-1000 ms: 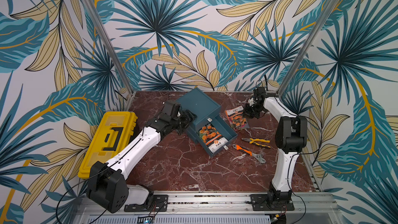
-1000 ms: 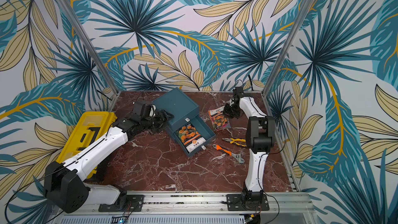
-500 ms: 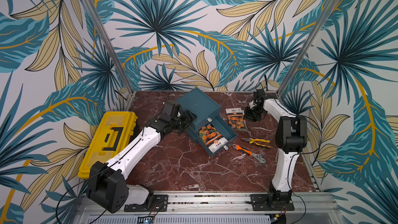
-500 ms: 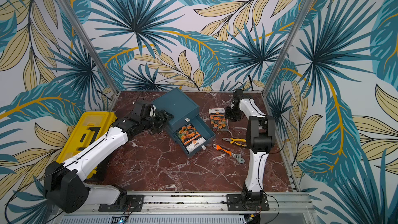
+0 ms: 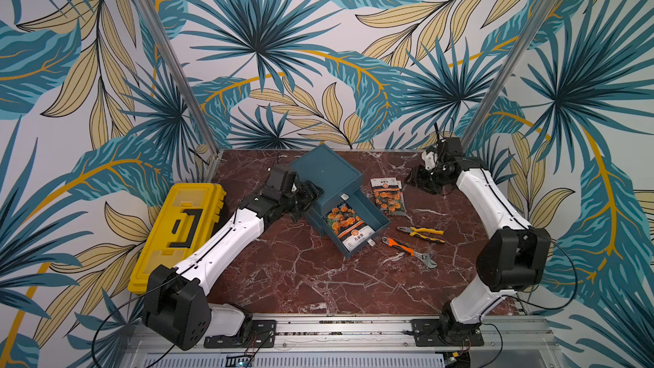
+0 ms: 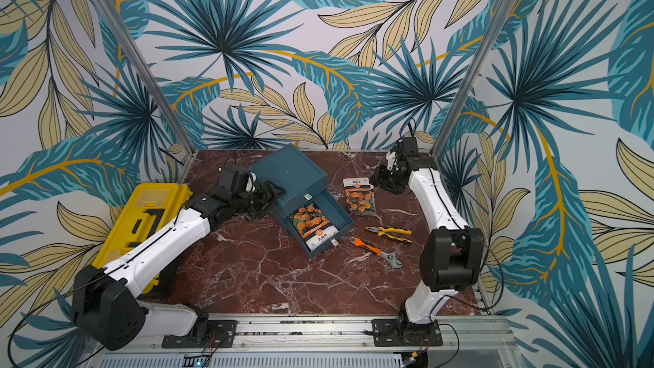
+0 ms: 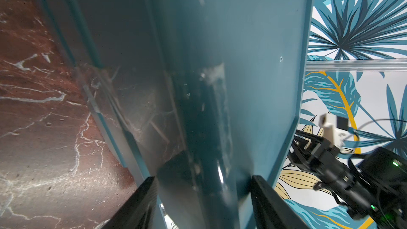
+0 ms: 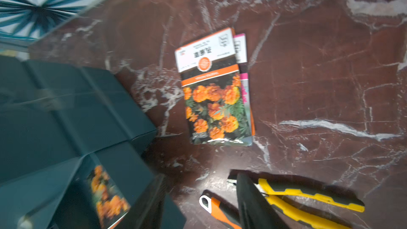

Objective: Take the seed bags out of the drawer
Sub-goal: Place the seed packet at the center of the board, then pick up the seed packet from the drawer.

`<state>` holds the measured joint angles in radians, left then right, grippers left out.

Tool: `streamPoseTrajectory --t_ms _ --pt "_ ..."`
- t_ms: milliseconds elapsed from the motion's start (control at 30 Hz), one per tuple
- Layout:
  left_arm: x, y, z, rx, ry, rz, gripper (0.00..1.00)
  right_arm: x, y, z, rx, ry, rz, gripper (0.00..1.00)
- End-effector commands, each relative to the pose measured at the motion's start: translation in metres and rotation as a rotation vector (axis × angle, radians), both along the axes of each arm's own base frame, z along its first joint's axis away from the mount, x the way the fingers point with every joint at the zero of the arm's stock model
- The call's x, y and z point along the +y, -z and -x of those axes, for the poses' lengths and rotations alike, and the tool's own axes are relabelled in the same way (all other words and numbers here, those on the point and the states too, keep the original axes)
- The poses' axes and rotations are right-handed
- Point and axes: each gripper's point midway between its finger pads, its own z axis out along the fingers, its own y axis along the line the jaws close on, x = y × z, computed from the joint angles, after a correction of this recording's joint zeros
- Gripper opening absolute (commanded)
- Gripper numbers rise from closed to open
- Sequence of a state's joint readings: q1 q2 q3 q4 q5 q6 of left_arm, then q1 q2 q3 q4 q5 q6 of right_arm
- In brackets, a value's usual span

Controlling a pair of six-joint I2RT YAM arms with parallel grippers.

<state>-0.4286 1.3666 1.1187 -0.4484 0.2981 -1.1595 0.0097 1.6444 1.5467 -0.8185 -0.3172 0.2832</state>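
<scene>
One seed bag [image 5: 348, 224] is seen in the drawer [image 5: 369, 212]. A stack [image 8: 214, 98] of two is laid just beside the drawer. Farther out, the right gripper [image 8: 200, 176] is held released, empty. The cabinet [image 7: 253, 62] behind the drawer is clamped by the left gripper [image 7: 202, 177].

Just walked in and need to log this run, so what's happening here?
The left gripper clamps the blue drawer cabinet, bracing it. The right gripper hangs open and empty near a small stack of seed bags lying on the table beside the cabinet. One orange-flower seed bag lies in the pulled-out drawer, so the job isn't finished.
</scene>
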Motion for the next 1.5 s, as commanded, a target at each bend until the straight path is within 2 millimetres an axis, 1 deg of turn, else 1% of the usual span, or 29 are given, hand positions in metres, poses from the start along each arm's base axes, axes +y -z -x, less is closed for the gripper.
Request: streamPoseTrajectory --t_ms 0,67,133,233,300,400,500,633,800,900,1267,1467 --pt "0.004 0.027 0.015 0.068 0.015 -0.046 0.71 0.043 -0.012 0.028 -0.005 -0.139 -0.107 0.57" --pt "0.003 0.025 0.014 0.063 0.011 -0.043 0.71 0.061 -0.019 0.046 -0.012 -0.191 -0.124 0.57" --pt "0.004 0.025 0.014 0.059 0.007 -0.044 0.71 0.080 -0.021 0.063 -0.012 -0.246 -0.136 0.57" --pt "0.005 0.023 0.013 0.052 0.002 -0.043 0.70 0.109 -0.016 0.086 0.004 -0.329 -0.133 0.57" --pt "0.005 0.023 0.013 0.052 0.000 -0.042 0.71 0.118 -0.007 0.095 0.026 -0.349 -0.116 0.57" --pt "0.005 0.023 0.014 0.054 0.000 -0.039 0.71 0.123 0.007 0.099 0.043 -0.357 -0.084 0.57" --pt "0.005 0.023 0.014 0.054 -0.002 -0.037 0.71 0.128 0.020 0.099 0.061 -0.366 -0.056 0.58" --pt "0.005 0.024 0.016 0.057 -0.002 -0.037 0.70 0.138 0.034 0.097 0.091 -0.389 -0.049 0.58" --pt "0.005 0.024 0.017 0.059 0.000 -0.037 0.71 0.152 0.045 0.093 0.114 -0.415 -0.039 0.58" --pt "0.005 0.023 0.017 0.057 0.001 -0.037 0.70 0.156 0.055 0.090 0.133 -0.418 -0.023 0.58" --pt "0.005 0.024 0.017 0.060 0.006 -0.036 0.71 0.169 0.081 0.074 0.149 -0.419 0.007 0.58" --pt "0.004 0.024 0.018 0.062 0.007 -0.034 0.70 0.172 0.095 0.070 0.164 -0.420 0.020 0.60"
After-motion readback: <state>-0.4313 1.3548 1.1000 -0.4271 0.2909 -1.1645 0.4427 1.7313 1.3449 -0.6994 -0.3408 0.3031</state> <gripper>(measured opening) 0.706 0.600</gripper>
